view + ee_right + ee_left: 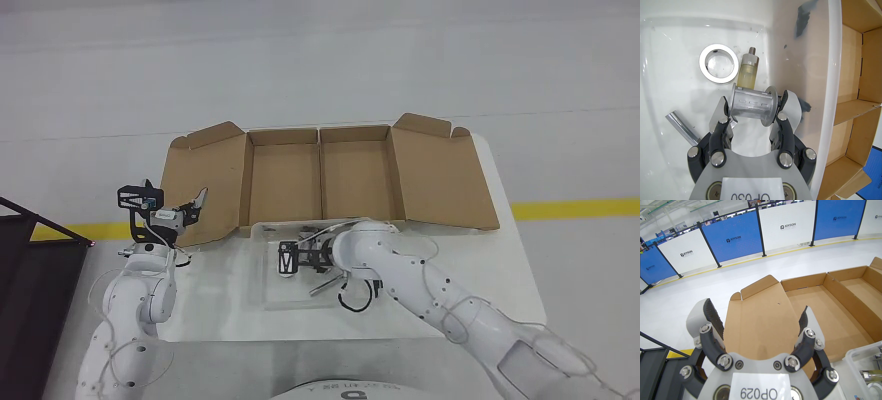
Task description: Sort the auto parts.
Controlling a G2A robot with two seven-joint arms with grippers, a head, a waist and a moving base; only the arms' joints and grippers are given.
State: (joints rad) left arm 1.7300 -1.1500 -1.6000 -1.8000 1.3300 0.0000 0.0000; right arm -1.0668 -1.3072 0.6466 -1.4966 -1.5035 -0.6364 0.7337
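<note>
Inside a clear plastic bin [800, 56], my right gripper [755, 103] is shut on a flanged metal sleeve [753, 111], with one finger against each end. Beside it on the bin floor lie a metal ring [719, 63], a yellowish cylinder with a threaded stud [747, 73] and a shiny rod [680, 125]. In the top view the right gripper [290, 260] sits at the bin's [265, 290] left part. My left gripper [756, 306] stands open and holds nothing, above the table's left side by the left flap of the cardboard box [829, 298]; it is also in the top view [175, 200].
The open cardboard box [330, 180] has two compartments and spread flaps across the table's far side, just behind the bin. A dark rack [30, 260] stands off the table's left edge. The bin's corner [857, 353] lies near the left gripper.
</note>
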